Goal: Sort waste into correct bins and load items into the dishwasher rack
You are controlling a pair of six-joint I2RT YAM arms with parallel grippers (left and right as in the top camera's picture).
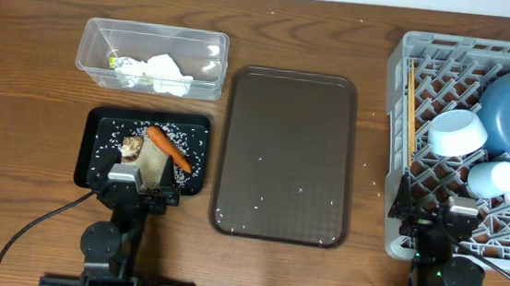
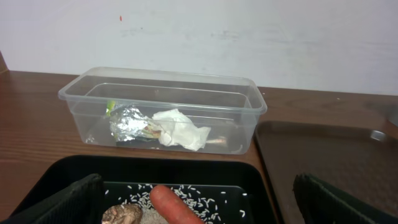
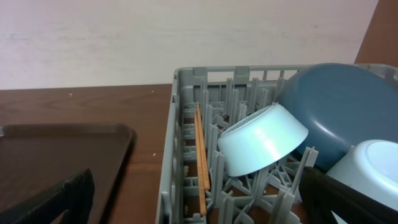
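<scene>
Orange carrot (image 1: 169,148) lying in black tray (image 1: 85,151) amid rice (image 1: 191,137), just ahead of left gripper (image 1: 140,188), jaws apart, empty. Right gripper (image 1: 429,214) likewise agape by dishwasher rack (image 1: 393,127). Likely hazard: careless swing nudging tilted white bowl (image 1: 458,131) loose.

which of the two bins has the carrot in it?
The shallow black tray: the carrot lies in it among rice grains. The clear tub behind it holds only crumpled paper, foil and some scraps.
</scene>
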